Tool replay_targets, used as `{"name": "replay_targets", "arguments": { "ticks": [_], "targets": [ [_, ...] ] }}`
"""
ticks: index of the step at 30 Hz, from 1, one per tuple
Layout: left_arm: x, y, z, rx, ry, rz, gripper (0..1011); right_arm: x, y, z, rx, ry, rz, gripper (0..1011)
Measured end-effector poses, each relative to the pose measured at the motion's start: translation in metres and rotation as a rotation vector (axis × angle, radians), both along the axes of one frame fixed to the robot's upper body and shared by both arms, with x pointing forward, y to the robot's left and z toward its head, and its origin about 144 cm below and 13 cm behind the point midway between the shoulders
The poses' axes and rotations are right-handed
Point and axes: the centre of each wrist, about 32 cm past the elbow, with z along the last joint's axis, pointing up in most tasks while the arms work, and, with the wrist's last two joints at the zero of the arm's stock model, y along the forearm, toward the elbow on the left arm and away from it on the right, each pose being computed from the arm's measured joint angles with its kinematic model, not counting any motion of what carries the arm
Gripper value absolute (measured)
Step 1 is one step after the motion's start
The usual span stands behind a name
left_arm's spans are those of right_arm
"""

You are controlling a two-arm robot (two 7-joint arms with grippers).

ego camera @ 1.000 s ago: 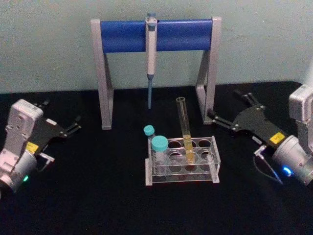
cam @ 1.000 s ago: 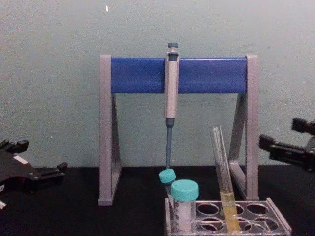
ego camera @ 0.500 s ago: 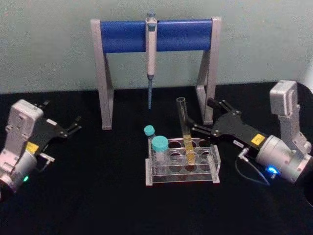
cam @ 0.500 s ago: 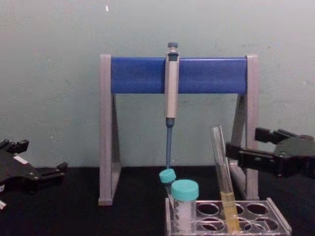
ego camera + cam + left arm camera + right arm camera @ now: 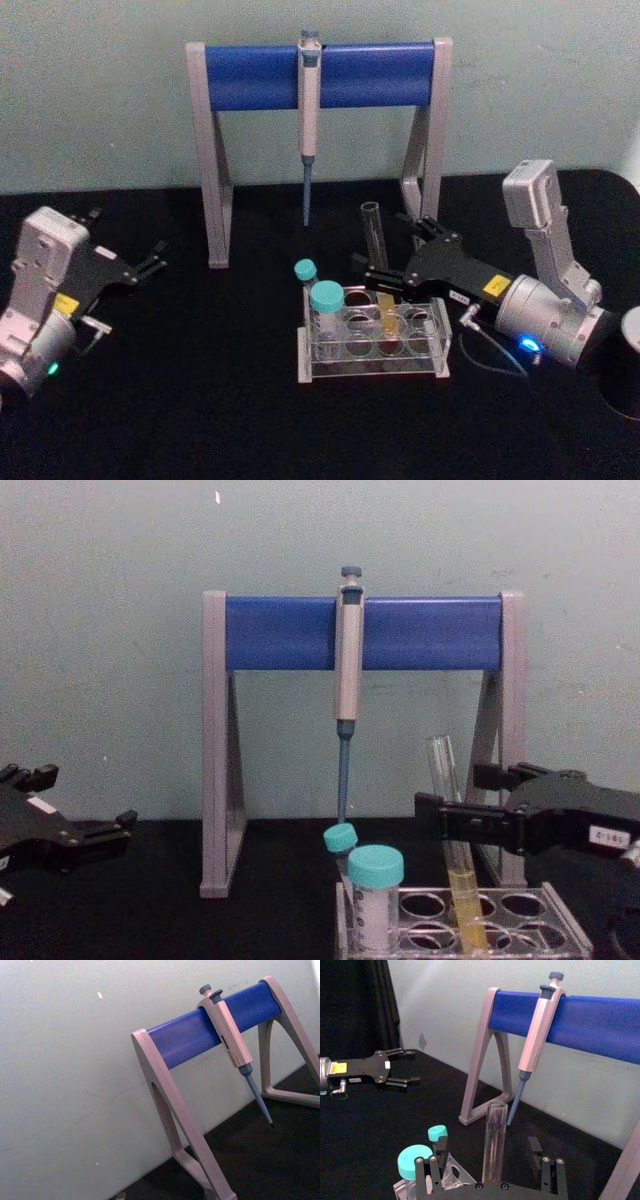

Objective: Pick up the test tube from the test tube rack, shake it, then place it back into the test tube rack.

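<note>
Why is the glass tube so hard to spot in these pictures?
Head view: the clear test tube nearly vanishes against the black table; only its rim and yellow liquid stand out. Chest view: it shows as faint lines on the pale wall. Right wrist view: its rim shows plainly between the open fingers of the right gripper.

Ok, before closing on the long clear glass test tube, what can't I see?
- Test tube's round bottom: right wrist view, behind right gripper's body; chest view, cut by bottom edge, with the clear plastic test tube rack's base.
- Tube's middle: head view, behind a gripper finger.
- Left gripper: chest view, body cut by left edge.
</note>
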Motion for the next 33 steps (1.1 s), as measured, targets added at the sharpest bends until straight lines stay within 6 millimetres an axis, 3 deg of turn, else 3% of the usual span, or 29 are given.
{"name": "replay_targets", "arguments": {
  "ticks": [33],
  "targets": [
    [0.0, 0.0, 0.0, 0.0, 0.0, 0.0, 1001, 0.0101, 0.0079, -0.0013, -0.024, 0.01, -0.037, 1000]
  ]
}}
